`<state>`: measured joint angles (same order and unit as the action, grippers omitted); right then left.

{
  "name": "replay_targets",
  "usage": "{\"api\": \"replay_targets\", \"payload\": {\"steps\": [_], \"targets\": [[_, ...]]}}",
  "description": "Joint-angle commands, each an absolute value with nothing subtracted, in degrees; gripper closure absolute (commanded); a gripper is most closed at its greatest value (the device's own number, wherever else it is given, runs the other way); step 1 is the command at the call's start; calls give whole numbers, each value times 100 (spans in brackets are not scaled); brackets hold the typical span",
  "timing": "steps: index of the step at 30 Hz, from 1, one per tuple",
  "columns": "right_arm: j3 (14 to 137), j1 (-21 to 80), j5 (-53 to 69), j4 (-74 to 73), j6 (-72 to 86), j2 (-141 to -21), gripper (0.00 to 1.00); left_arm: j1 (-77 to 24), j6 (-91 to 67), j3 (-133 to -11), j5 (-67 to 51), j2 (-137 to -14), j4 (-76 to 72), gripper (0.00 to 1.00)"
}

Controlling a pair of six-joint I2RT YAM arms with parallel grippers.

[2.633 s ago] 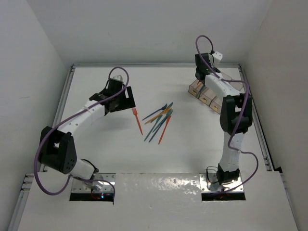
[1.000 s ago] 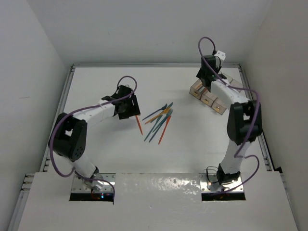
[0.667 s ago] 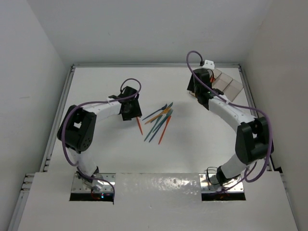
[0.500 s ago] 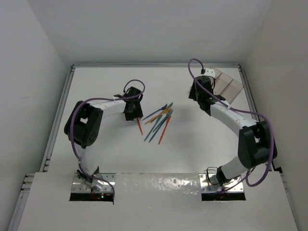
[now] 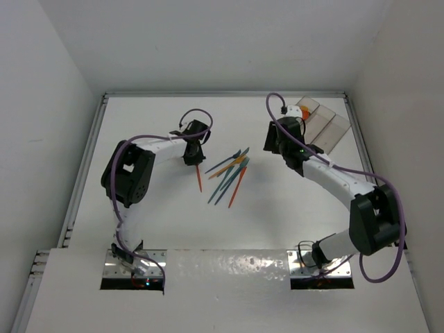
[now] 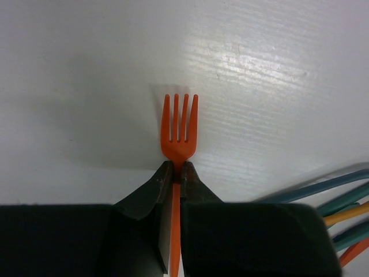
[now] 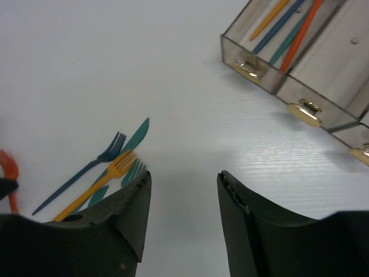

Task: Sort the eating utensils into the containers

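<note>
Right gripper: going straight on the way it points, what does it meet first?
Likely only bare table: the right gripper aims between the loose forks and the bins, though depth is unclear.

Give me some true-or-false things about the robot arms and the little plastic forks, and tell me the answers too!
1. The left pincer is shut on the orange plastic fork. True.
2. The right pincer is holding a teal knife. False: it is open and holds nothing.
3. All three clear brownish plastic bins are empty. False: the end bin already has a few thin utensils in it.
4. A loose pile of teal, blue and orange utensils lies on the white table between the two arms. True.
</note>
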<state>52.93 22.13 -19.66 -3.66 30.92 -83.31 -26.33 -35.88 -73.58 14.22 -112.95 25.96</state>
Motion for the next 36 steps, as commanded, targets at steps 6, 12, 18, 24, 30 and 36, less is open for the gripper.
{"api": "replay_targets", "payload": {"steps": [6, 12, 18, 24, 30, 36], "targets": [[5247, 2715, -222, 156, 2873, -8112, 42, -2619, -3384, -7566, 1565, -10708, 2707, 100], [5308, 2970, 1026, 781, 3181, -8331, 38, -2619, -3497, -7743, 643, -9985, 2303, 100], [5633, 3173, 1485, 1001, 3418, -8771, 39, -2610, -3805, -7647, -316, -9554, 1758, 100], [5897, 3331, 1564, 1116, 3480, -9105, 44, -2619, -3955, -7515, -676, -9334, 1415, 100], [6091, 3375, 1670, 1221, 3603, -9333, 48, -2663, -4034, -7348, -826, -9273, 1178, 100], [6161, 3375, 1670, 1292, 3700, -9588, 63, -2716, -4113, -7198, -949, -9211, 923, 100]]}}
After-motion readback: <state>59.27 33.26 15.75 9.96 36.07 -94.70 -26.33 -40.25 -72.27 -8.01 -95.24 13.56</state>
